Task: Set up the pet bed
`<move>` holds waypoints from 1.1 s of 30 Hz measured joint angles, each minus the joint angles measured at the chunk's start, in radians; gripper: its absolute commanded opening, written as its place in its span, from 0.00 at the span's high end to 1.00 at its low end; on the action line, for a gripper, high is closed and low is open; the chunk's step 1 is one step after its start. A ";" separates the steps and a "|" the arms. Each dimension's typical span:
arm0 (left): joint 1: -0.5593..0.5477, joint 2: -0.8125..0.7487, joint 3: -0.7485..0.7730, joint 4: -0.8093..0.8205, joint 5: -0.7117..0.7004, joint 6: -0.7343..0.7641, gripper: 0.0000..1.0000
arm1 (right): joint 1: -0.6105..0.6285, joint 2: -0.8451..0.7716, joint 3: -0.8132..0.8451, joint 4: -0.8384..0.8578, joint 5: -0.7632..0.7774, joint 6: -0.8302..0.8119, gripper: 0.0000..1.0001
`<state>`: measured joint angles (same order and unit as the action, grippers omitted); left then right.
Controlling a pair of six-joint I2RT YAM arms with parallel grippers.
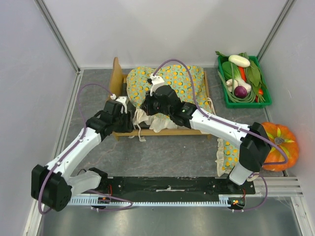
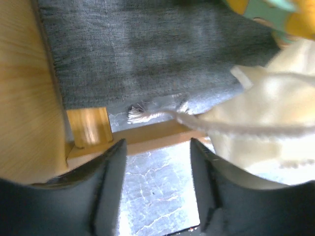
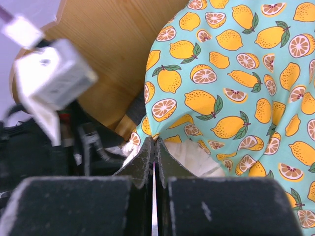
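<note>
The left gripper (image 2: 157, 143) is open (nothing in it) by the front rail of the pet bed (image 1: 117, 73), which sits in the middle, near the back. The right gripper (image 3: 153, 147) is shut tight at the edge of the lemon blanket (image 1: 172, 81), maybe to tug it flat. The green bin (image 1: 243, 104) holds toy veggies (image 1: 241, 91).

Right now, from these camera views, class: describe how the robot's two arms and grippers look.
Both the left arm and right arm have white link shells with black joints. A thin purple cable loops along each. A small white camera mount sits at each wrist. The left gripper and right gripper have matte black, tapered fingers.
</note>
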<state>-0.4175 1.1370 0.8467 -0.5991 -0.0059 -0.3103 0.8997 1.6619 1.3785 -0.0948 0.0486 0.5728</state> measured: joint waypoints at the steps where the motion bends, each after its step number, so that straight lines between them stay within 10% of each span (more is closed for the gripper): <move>1: 0.000 -0.021 -0.001 -0.006 0.000 -0.002 0.27 | 0.003 0.000 -0.002 0.000 0.000 0.000 1.00; 13: -0.010 -0.386 0.190 -0.138 -0.046 -0.028 0.12 | 0.067 0.055 -0.008 0.000 0.018 0.005 1.00; 27: -0.009 -0.397 0.198 -0.200 -0.218 -0.040 0.04 | 0.164 0.192 0.128 -0.013 0.120 0.035 0.99; 29: -0.009 -0.397 0.177 -0.200 -0.238 -0.047 0.02 | 0.171 0.220 0.134 -0.005 0.122 0.037 0.96; 33: -0.009 -0.388 0.125 -0.198 -0.258 -0.060 0.01 | 0.179 0.296 0.141 -0.004 0.104 0.030 0.57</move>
<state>-0.4267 0.7486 0.9718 -0.7971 -0.2638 -0.3702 1.0790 1.9583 1.5192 -0.0990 0.1528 0.6025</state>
